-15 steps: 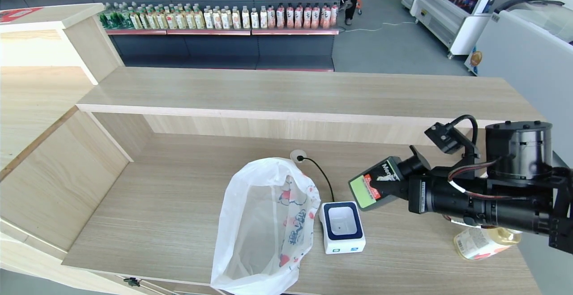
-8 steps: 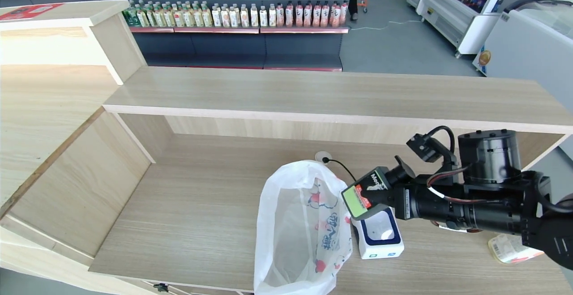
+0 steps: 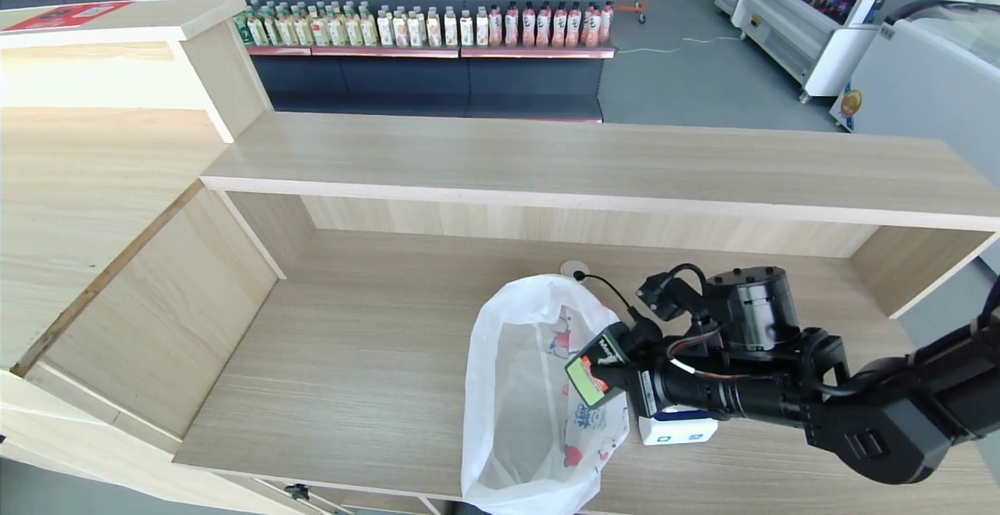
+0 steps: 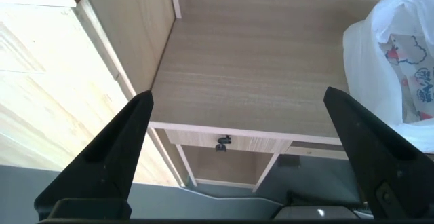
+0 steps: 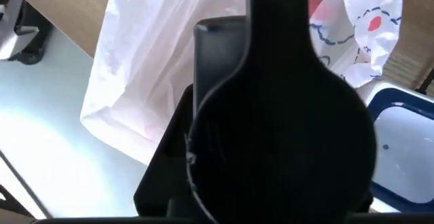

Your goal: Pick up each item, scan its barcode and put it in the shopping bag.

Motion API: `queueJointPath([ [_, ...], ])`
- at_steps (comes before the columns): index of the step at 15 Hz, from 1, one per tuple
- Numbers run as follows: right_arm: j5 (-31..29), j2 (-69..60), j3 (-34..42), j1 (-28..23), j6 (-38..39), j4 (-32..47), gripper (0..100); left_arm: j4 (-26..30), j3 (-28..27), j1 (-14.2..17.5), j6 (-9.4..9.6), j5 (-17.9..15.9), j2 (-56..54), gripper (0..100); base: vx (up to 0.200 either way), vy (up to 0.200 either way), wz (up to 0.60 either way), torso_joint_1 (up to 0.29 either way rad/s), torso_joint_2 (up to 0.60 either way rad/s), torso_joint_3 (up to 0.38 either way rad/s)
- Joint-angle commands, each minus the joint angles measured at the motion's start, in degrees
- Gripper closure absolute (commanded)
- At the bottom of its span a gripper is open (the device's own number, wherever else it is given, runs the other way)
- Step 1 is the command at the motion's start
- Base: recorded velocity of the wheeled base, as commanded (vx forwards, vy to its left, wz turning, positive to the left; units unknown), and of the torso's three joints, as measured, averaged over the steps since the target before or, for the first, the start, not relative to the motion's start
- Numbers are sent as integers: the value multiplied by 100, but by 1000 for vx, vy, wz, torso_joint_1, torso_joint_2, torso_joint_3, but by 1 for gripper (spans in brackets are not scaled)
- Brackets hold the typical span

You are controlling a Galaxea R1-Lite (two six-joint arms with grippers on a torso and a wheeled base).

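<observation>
My right end effector (image 3: 625,359) was clamped on the box (image 3: 582,378), over shopping bag (image 3: 508,390) rim nr desk (image 3: 351,374) front edge; left end effector (image 4: 239,98) gaped wide.

Right arm (image 3: 781,399) enters from 4 o'clock, forearm level, pointing 9 o'clock. Right gripper (image 3: 615,364) clamped on small box (image 3: 590,373). Left gripper (image 4: 237,102) fingers spread wide.

We see a light wooden table (image 3: 367,359), closed in by a higher ledge (image 3: 547,155) behind and a side panel (image 3: 156,312) on its left. An open white bag (image 3: 508,374) stands at the front edge, with a white-and-blue scanner (image 3: 678,427) just beside it on the right. A black cable (image 3: 601,284) leaves a round port (image 3: 574,270) behind the bag.
</observation>
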Motion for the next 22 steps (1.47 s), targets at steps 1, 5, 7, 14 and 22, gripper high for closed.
queueJointPath([
  [1, -45, 596, -4, 112, -460, -312, 100, -1, 1, 6, -1, 5, -2, 0, 0, 0, 0, 0, 0, 0],
  [5, -72, 1712, -241, 85, -1277, -1472, 100, -1, 1, 6, -1, 5, -2, 0, 0, 0, 0, 0, 0, 0],
  [7, -168, 2117, -804, 138, -1444, -1455, 100, -1, 1, 6, -1, 5, -2, 0, 0, 0, 0, 0, 0, 0],
  [14, -581, 2837, -1384, 323, -1875, -1490, 100, -1, 1, 6, -1, 5, -2, 0, 0, 0, 0, 0, 0, 0],
  [22, -159, 869, -1191, 147, 973, -971, 0, -1, 1, 6, -1, -4, -2, 0, 0, 0, 0, 0, 0, 0],
])
